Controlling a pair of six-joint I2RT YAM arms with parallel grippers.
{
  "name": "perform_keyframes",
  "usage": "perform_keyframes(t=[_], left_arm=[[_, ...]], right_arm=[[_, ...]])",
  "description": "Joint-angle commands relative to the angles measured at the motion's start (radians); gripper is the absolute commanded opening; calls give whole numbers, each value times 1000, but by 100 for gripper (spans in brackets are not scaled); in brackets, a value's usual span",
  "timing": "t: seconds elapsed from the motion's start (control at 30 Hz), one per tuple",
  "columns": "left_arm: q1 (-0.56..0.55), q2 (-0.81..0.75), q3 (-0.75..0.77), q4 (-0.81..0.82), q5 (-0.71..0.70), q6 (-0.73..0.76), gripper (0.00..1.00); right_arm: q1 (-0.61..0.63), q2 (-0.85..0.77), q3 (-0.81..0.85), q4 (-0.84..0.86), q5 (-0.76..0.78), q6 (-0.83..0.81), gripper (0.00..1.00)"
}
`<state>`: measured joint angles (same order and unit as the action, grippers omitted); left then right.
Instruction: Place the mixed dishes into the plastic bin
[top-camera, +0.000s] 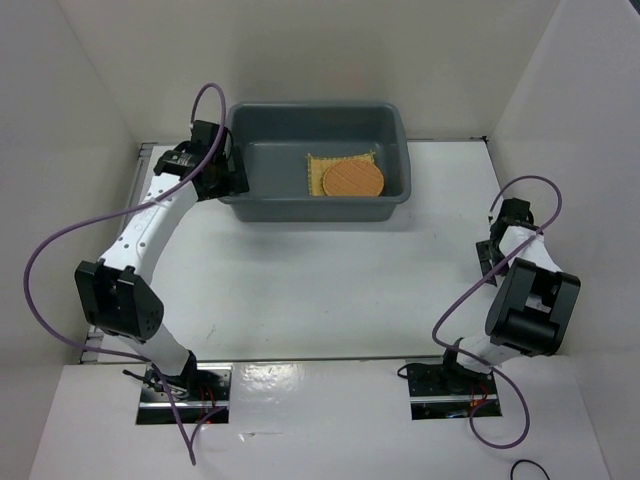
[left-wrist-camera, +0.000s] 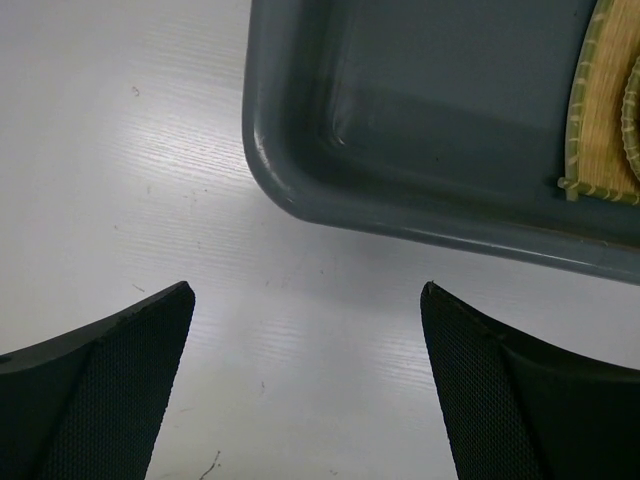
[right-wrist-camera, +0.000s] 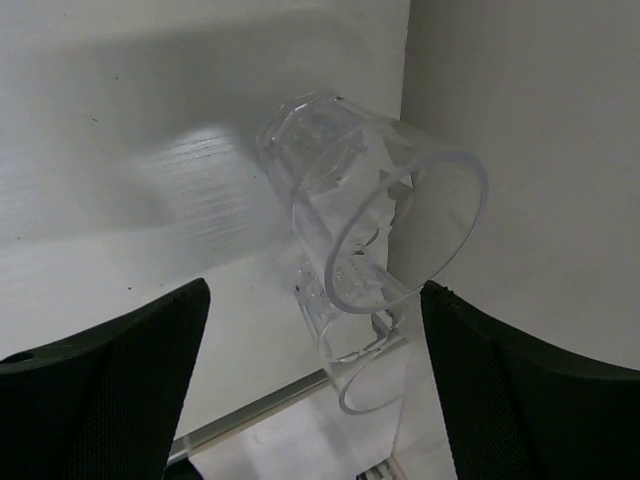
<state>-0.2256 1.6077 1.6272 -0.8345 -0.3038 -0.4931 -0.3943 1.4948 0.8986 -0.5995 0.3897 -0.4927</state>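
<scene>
The dark grey plastic bin (top-camera: 316, 205) stands at the back centre of the table. Inside it, towards the right, lies the square yellow mat (top-camera: 314, 176) with the round orange-brown disc (top-camera: 352, 180) on top of it. The round disc is in view. My left gripper (top-camera: 228, 178) is open and empty, well above the table just outside the bin's near-left corner (left-wrist-camera: 300, 190). The mat's edge (left-wrist-camera: 600, 130) shows at the right of the left wrist view. My right gripper (top-camera: 488, 258) is open and empty at the table's right side.
A clear plastic cup (right-wrist-camera: 370, 190) stands upright by the right wall, just beyond my right gripper's (right-wrist-camera: 315, 288) open fingers. White walls enclose the table on the left, back and right. A purple cable loops beside each arm.
</scene>
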Motion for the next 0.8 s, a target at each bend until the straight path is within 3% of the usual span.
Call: perform_keyframes(t=[0.0, 0.37, 0.47, 0.5, 0.57, 0.7, 0.77], left_arm=[[0, 20, 23, 29, 40, 19, 100], [0, 38, 23, 11, 71, 19, 100], [0, 38, 23, 11, 71, 19, 100], [0, 38, 23, 11, 60, 10, 100], [0, 29, 23, 2, 51, 10, 100], [12, 18, 23, 2, 61, 10, 100], [22, 9, 23, 2, 74, 10, 100]], right_arm=[[-9, 7, 45, 37, -100, -38, 89], [-9, 134, 101, 67, -123, -67, 67], [-9, 174, 154, 21, -132, -55, 41], [-9, 174, 172, 3, -158, -44, 20], [-9, 110, 252, -60, -196, -34, 3], [109, -11, 443, -129, -192, -33, 0], [251, -53, 499, -129, -174, -49, 0]])
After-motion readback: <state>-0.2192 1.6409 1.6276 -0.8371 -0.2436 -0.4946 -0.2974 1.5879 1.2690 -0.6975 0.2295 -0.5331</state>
